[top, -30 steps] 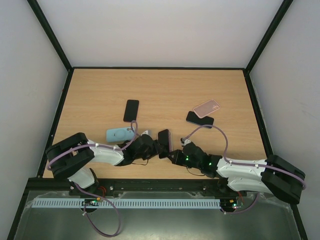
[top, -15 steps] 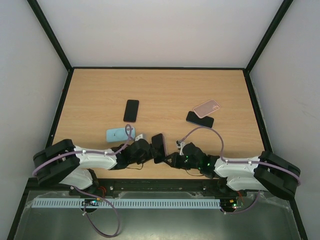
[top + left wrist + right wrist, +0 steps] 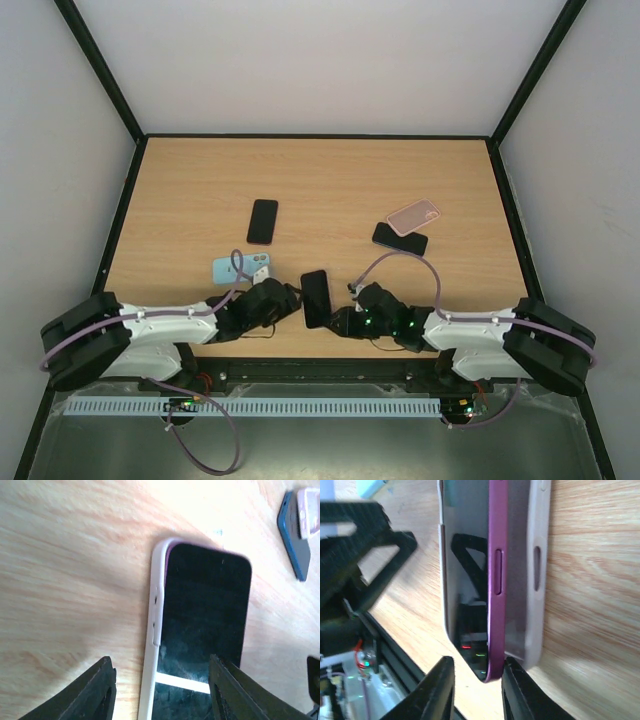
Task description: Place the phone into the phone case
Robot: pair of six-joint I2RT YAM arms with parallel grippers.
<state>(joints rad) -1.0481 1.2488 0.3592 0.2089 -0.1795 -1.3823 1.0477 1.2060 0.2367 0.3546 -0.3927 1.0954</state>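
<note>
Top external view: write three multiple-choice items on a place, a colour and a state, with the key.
1. The light blue case lies: A) just left of the near-middle phone; B) at the far right; C) on another phone.
2. The case resting on the dark phone at right is: A) green; B) pink; C) yellow.
3. The near-middle phone is: A) bare; B) fully seated in its case; C) partly in its pale case, purple edge raised.

1 A, it sits just left of that phone. 2 B, it is plainly pink. 3 C, the right wrist view shows the purple side above the case wall.
</note>
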